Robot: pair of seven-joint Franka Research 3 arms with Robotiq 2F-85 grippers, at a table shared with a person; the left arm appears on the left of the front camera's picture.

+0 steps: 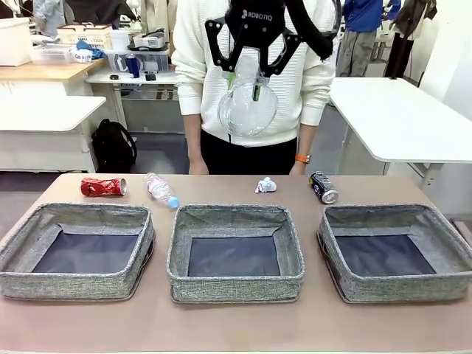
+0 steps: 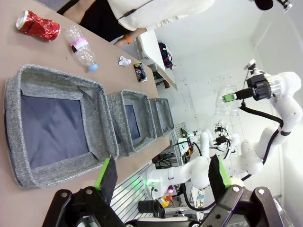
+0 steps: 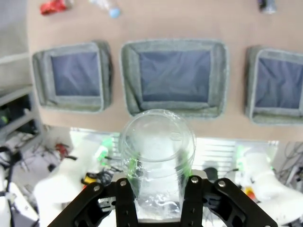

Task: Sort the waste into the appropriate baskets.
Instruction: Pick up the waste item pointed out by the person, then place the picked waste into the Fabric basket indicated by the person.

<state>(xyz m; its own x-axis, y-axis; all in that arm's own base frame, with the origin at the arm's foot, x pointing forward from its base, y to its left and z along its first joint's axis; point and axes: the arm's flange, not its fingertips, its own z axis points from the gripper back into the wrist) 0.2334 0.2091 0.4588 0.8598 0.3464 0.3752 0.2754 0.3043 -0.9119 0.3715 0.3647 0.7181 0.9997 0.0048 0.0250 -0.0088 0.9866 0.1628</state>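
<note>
The light brown tabletop [image 1: 236,328] carries three shallow square grey woven-fabric baskets in a row on the robot's side: left [image 1: 74,284], middle [image 1: 236,287] and right [image 1: 402,287]. Nothing lies on their dark flat bottoms, so sorting looks barely begun.

The right claw [image 1: 247,82] hangs high over the table in front of the person, clenched on a clear plastic cup [image 1: 248,110]. In the right wrist view the cup [image 3: 157,137] stands up between the fingers, with the middle basket's near wall directly beneath it. The left claw [image 2: 161,163] is released and empty, off the left end of the row.

This reads as the carry step for the first item. Nothing marks which basket takes plastic. The next move calls for lowering the cup inside the chosen basket's walls before letting go, since so light a thing may bounce out.

Along the far edge wait a clear blue-capped, pink-labelled bottle [image 1: 160,189], a crushed red soda can [image 1: 103,187], a black soda can [image 1: 324,187] and a small white paper wad [image 1: 265,185].
</note>
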